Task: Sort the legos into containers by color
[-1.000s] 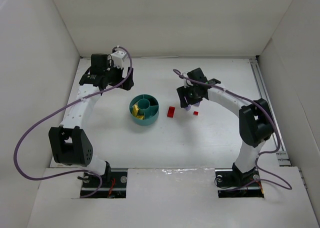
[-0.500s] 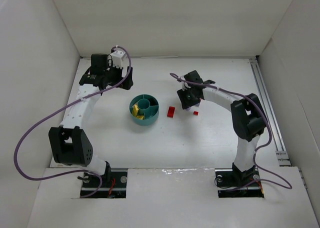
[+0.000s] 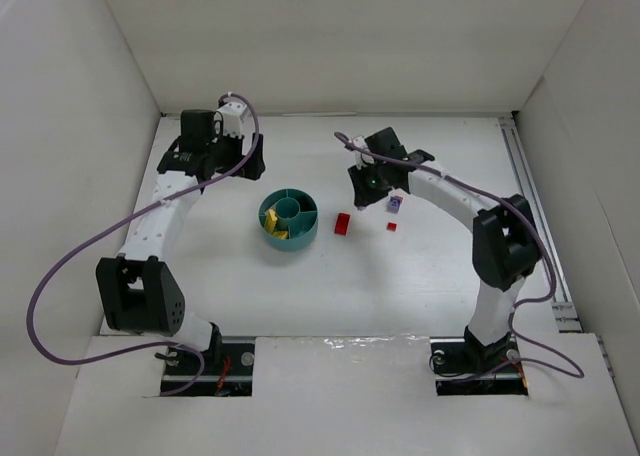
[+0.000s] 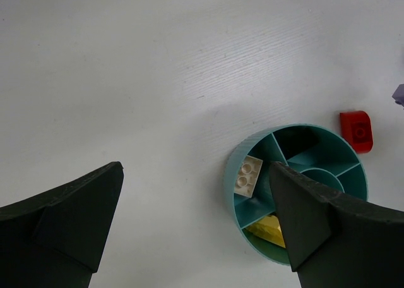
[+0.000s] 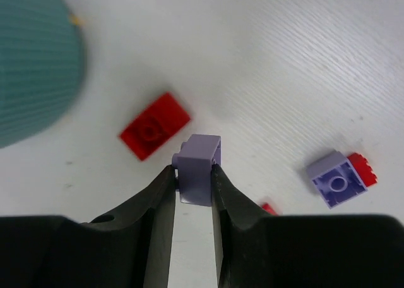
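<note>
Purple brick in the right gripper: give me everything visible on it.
The lavender brick is small, boxy, matte plastic, with a dark notch at its upper right edge. No studs face the wrist camera. The right gripper is shut on it, one black finger pressing each side. It sits upright, seen against the white table, near a red brick.

The teal dish [image 4: 230,174] holds a white brick [image 4: 247,175] and yellow bricks [image 4: 268,228] in separate wedges. A red brick [image 5: 154,125] lies near it on the tabletop. One lavender brick [image 5: 199,165] is pinched in the right pincer [image 5: 193,182]. A second lavender brick [image 5: 336,179] touches a small red brick [image 5: 362,168].
</note>
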Action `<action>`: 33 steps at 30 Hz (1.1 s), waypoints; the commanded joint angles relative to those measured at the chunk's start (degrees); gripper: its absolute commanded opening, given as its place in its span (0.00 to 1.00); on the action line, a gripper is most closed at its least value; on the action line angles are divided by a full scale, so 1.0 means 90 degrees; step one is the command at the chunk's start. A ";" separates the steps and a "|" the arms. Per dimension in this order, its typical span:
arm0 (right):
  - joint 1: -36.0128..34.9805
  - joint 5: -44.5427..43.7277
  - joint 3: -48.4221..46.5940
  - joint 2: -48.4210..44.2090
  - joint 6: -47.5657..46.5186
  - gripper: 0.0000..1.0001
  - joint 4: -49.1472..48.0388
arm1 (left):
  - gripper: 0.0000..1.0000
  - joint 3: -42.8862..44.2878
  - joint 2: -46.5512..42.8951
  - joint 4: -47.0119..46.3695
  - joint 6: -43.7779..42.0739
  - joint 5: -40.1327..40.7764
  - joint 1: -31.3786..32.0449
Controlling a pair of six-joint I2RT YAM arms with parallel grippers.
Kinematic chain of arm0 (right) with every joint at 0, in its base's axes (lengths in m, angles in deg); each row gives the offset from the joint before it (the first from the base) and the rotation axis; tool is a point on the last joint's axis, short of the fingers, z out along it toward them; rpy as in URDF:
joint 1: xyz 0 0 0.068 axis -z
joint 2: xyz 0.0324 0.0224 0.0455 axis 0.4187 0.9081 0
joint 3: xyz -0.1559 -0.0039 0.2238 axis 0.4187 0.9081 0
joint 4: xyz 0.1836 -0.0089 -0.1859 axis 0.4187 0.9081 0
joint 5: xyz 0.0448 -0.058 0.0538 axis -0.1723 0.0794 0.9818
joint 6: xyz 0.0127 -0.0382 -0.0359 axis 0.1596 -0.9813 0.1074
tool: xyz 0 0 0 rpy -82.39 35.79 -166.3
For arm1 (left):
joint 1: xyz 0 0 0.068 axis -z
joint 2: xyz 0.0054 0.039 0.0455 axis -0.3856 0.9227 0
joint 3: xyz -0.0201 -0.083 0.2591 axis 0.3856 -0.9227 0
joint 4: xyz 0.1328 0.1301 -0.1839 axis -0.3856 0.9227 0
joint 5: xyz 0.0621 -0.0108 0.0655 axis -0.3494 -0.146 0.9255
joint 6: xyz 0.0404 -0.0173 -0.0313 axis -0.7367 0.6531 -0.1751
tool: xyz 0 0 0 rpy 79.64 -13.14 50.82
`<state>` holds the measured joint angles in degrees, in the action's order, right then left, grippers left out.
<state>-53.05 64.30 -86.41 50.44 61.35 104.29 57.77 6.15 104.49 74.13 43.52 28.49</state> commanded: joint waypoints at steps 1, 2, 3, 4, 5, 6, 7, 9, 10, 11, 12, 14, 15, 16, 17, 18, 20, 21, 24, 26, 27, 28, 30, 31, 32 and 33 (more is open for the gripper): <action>-0.0565 0.0819 -0.0645 -0.0825 0.0175 0.10 -0.0031 | 0.99 -0.0142 -0.0461 -0.0201 0.0152 -0.0034 -0.0108; -0.0625 0.1025 -0.0820 -0.0971 0.0321 0.09 0.0046 | 0.99 -0.0142 -0.0519 -0.0201 0.0152 -0.0034 -0.0108; -0.0684 0.1191 -0.0822 -0.1069 0.0419 0.09 0.0047 | 0.99 -0.0142 -0.0520 -0.0201 0.0152 -0.0034 -0.0108; -0.0762 0.1493 -0.0822 -0.1167 0.0478 0.09 0.0047 | 0.99 -0.0142 -0.0520 -0.0201 0.0152 0.0024 -0.0108; -0.0762 0.1660 -0.0822 -0.1284 0.0479 0.09 0.0047 | 0.99 -0.0142 -0.0520 -0.0201 0.0152 0.0024 -0.0108; -0.0821 0.1787 -0.0715 -0.1488 0.0604 0.09 -0.0108 | 0.99 -0.0142 -0.0578 -0.0201 0.0152 0.0024 -0.0108; -0.0821 0.1866 -0.0656 -0.1577 0.0606 0.09 -0.0109 | 0.99 -0.0200 -0.0579 -0.0201 0.0152 0.0024 -0.0108; -0.1026 0.2003 -0.0656 -0.1646 0.0771 0.09 -0.0109 | 0.99 -0.0201 -0.0646 -0.0201 0.0152 0.0024 -0.0108; -0.1084 0.2061 -0.0656 -0.1646 0.0849 0.08 -0.0177 | 0.99 -0.0259 -0.0647 -0.0201 0.0152 0.0024 -0.0108; -0.1152 0.2062 -0.0656 -0.1646 0.0995 0.08 -0.0284 | 0.99 -0.0259 -0.0647 -0.0201 0.0210 0.0024 -0.0108; -0.1153 0.2159 -0.0598 -0.1588 0.1180 0.07 -0.0382 | 0.99 -0.0259 -0.0647 -0.0201 0.0211 0.0024 -0.0108; -0.1153 0.2160 -0.0538 -0.1588 0.1824 0.05 -0.0762 | 0.99 -0.0259 -0.0647 -0.0201 0.0211 0.0024 -0.0108; -0.1211 0.2218 -0.0471 -0.1588 0.2020 0.05 -0.0831 | 0.99 -0.0259 -0.0647 -0.0201 0.0211 0.0024 -0.0108; -0.1212 0.2218 -0.0470 -0.1588 0.2350 0.04 -0.0890 | 0.99 -0.0259 -0.0647 -0.0143 0.0211 0.0024 -0.0108; -0.1212 0.2218 -0.0470 -0.1588 0.2528 0.04 -0.0958 | 0.99 -0.0259 -0.0647 -0.0142 0.0211 0.0024 -0.0108; -0.1212 0.2276 -0.0470 -0.1530 0.2713 0.04 -0.0959 | 0.99 -0.0259 -0.0647 -0.0142 0.0278 0.0024 -0.0108; -0.1270 0.2354 -0.0295 -0.1529 0.3287 0.04 -0.1182 | 0.99 -0.0259 -0.0647 -0.0142 0.0279 0.0024 -0.0108; -0.1270 0.2355 -0.0294 -0.1471 0.3514 0.04 -0.1242 | 0.99 -0.0259 -0.0705 -0.0142 0.0279 0.0024 -0.0108; -0.1270 0.2355 -0.0158 -0.1412 0.4188 0.01 -0.1495 | 0.99 -0.0259 -0.0706 -0.0142 0.0279 0.0024 -0.0108; -0.1270 0.2121 0.0008 -0.1412 0.4530 0.00 -0.1690 | 0.99 -0.0259 -0.0764 -0.0142 0.0279 0.0024 -0.0108; -0.1270 0.2121 0.0008 -0.1412 0.4802 0.00 -0.1759 | 0.99 -0.0259 -0.0764 -0.0142 0.0337 0.0024 -0.0108; -0.1270 0.2063 0.0008 -0.1412 0.4940 0.00 -0.1760 | 0.99 -0.0259 -0.0764 -0.0075 0.0338 0.0082 -0.0108; -0.1270 0.1916 0.0076 -0.1412 0.5407 0.00 -0.1760 | 0.99 -0.0259 -0.0822 -0.0074 0.0338 0.0083 -0.0108; -0.1270 0.1858 0.0077 -0.1412 0.5546 0.00 -0.1760 | 0.99 -0.0259 -0.0823 -0.0016 0.0338 0.0141 -0.0108; -0.1270 0.1644 0.0145 -0.1480 0.5673 0.00 -0.1760 | 0.99 -0.0259 -0.0900 -0.0015 0.0338 0.0141 -0.0108; -0.1270 0.1497 0.0203 -0.1548 0.5925 0.00 -0.1760 | 0.99 -0.0317 -0.0959 -0.0015 0.0338 0.0219 -0.0108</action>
<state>-63.87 81.67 -85.25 38.05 106.38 92.40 55.80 1.07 104.23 76.41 44.29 27.81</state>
